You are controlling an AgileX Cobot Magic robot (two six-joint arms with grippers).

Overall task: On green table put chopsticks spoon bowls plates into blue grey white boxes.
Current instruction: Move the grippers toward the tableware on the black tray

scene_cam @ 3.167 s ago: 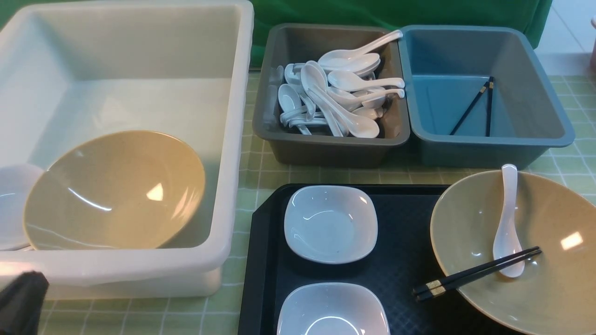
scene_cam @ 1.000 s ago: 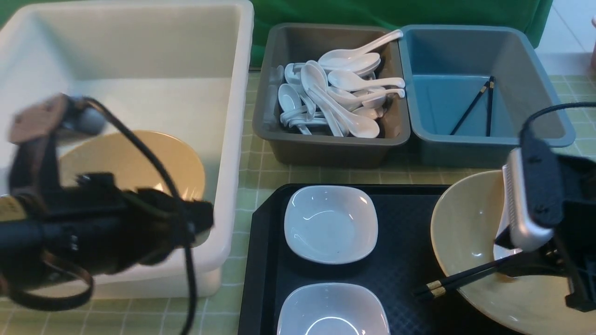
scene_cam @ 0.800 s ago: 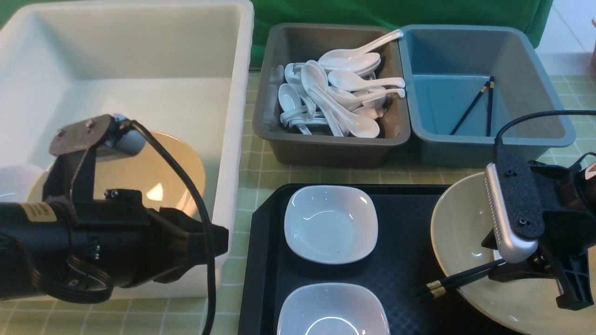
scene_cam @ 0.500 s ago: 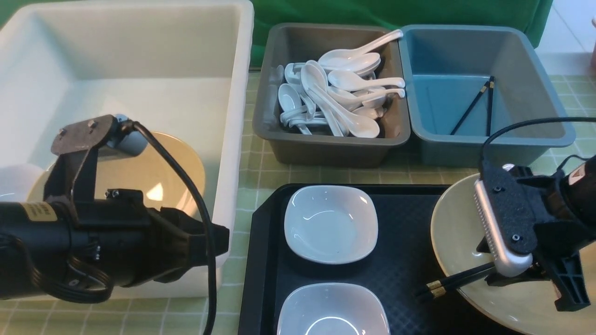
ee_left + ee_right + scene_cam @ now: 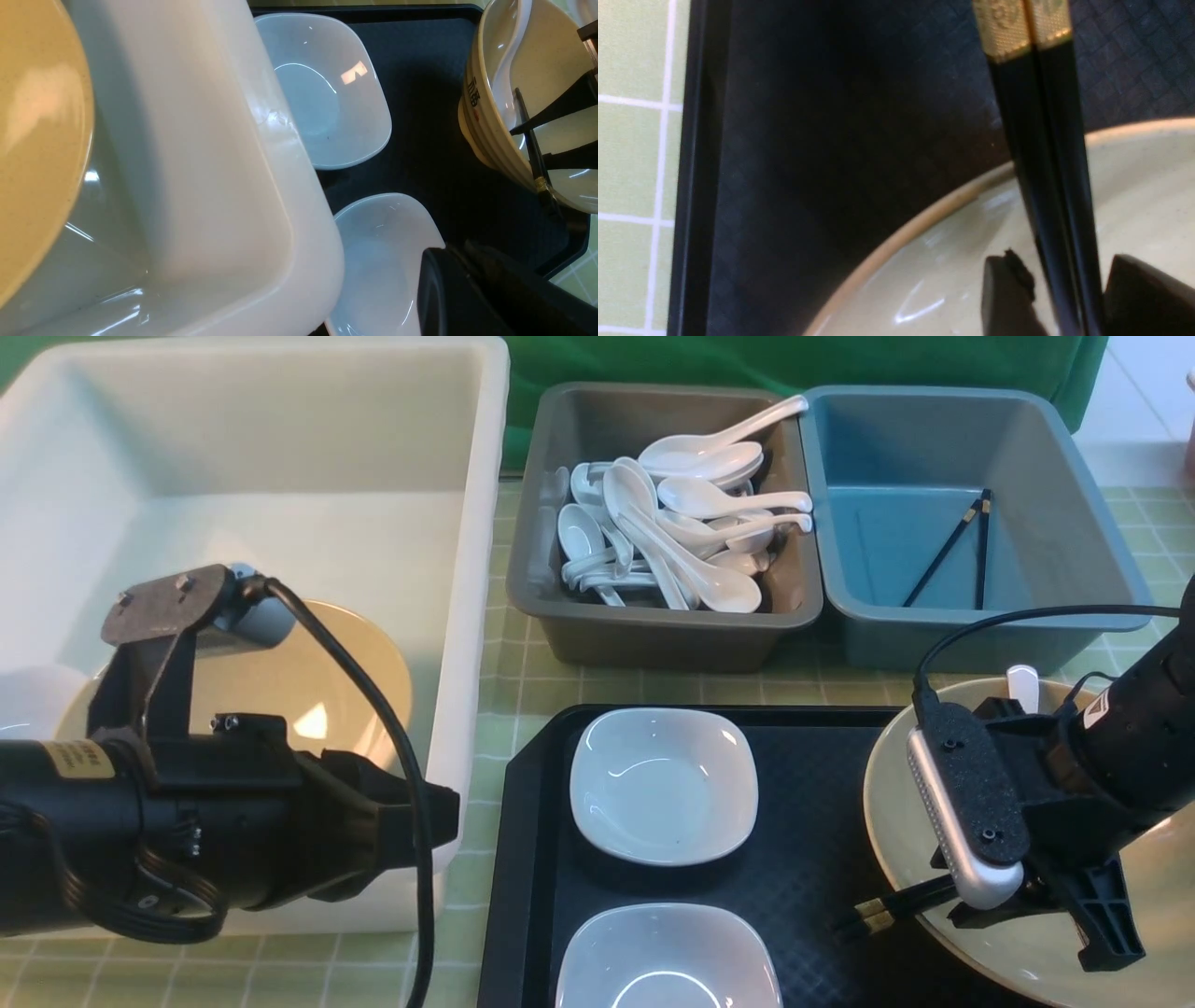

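Observation:
A pair of black chopsticks [image 5: 887,910] [image 5: 1041,140] with gold ends lies across the rim of a tan bowl [image 5: 896,803] on the black tray [image 5: 812,803]. My right gripper [image 5: 1027,896] [image 5: 1069,298] is open inside that bowl, one finger on each side of the chopsticks. A white spoon [image 5: 1022,681] leans in the same bowl, mostly hidden by the arm. Two white square plates [image 5: 663,784] [image 5: 663,961] sit on the tray. My left gripper [image 5: 443,817] [image 5: 448,261] is shut and empty, hovering by the white box's [image 5: 476,616] front corner.
The white box holds another tan bowl [image 5: 308,691]. The grey box [image 5: 653,625] is full of white spoons [image 5: 691,523]. The blue box [image 5: 980,635] holds two chopsticks [image 5: 962,551]. Green checked cloth covers the table.
My right gripper has slid left and lower in the bowl, along the chopsticks toward their gold ends. The left arm swung in a second ago and has since held still.

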